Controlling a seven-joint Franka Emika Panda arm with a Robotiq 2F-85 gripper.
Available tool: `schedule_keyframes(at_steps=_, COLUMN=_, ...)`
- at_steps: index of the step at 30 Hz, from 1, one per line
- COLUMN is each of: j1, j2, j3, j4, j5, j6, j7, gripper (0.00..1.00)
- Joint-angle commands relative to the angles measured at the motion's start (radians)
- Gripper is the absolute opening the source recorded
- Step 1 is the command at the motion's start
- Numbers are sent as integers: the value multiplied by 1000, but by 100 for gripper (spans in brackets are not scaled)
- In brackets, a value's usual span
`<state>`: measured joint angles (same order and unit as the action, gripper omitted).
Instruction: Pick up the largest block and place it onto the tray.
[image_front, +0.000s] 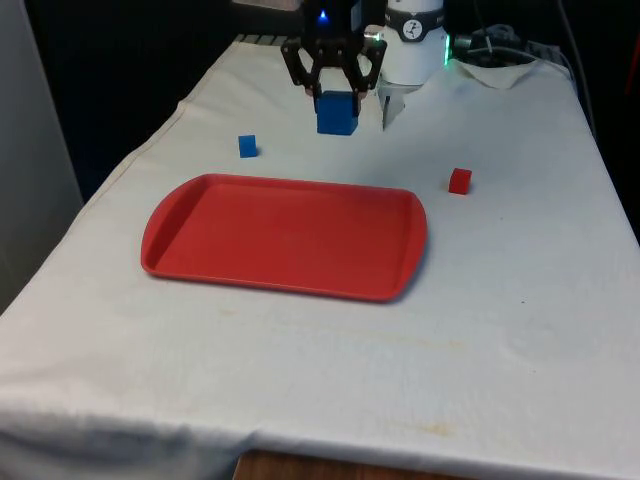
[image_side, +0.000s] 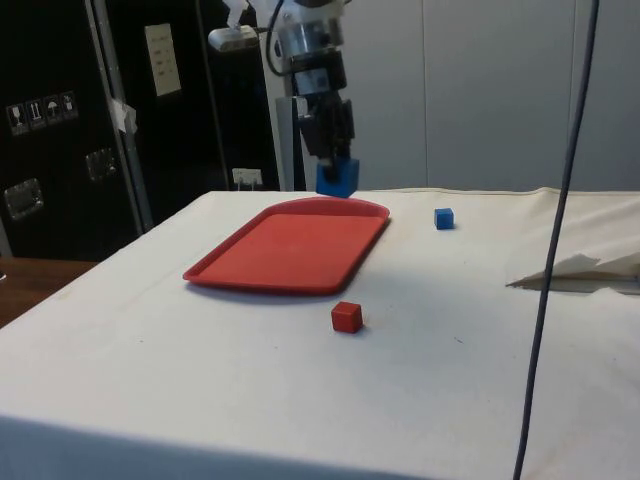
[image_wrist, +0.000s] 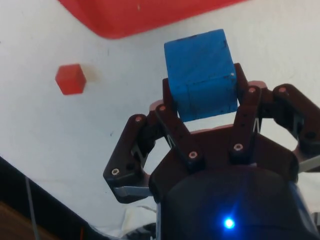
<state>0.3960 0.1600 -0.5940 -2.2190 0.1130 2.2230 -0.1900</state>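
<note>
Red and wide, the tray (image_front: 285, 238) lies on the bench (image_front: 500, 320), closest to the front. Behind its far edge the end effector (image_front: 334, 92) is squeezed tight on the big blue block (image_front: 336, 112), holding it up off the cloth. A little blue block (image_front: 247, 146) and a little red block (image_front: 459, 181) sit apart on the cloth. The picking up looks done. Next, I think, the block must go over the tray, down, then be let go.
</note>
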Motion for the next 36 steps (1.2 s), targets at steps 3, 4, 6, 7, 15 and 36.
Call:
schedule_keyframes(at_steps=3, j1=-4, j2=43, j3=3, j4=51, j5=33, j6=-15, j7=-20, gripper=0)
schedule_keyframes(at_steps=4, j1=-5, j2=52, j3=3, j4=61, j5=37, j6=-17, j7=-22, gripper=0)
schedule_keyframes(at_steps=6, j1=-1, j2=63, j3=-1, j4=69, j5=35, j6=-7, j7=-19, gripper=0)
schedule_keyframes(at_steps=7, j1=-6, j2=74, j3=3, j4=85, j5=49, j6=-19, j7=-29, gripper=0)
schedule_keyframes(at_steps=15, j1=-6, j2=170, j3=-8, j4=154, j5=97, j6=-4, j7=-58, gripper=0)
schedule_keyframes(at_steps=36, j1=-35, j2=427, j3=-28, j4=344, j5=291, j6=0, j7=-189, gripper=0)
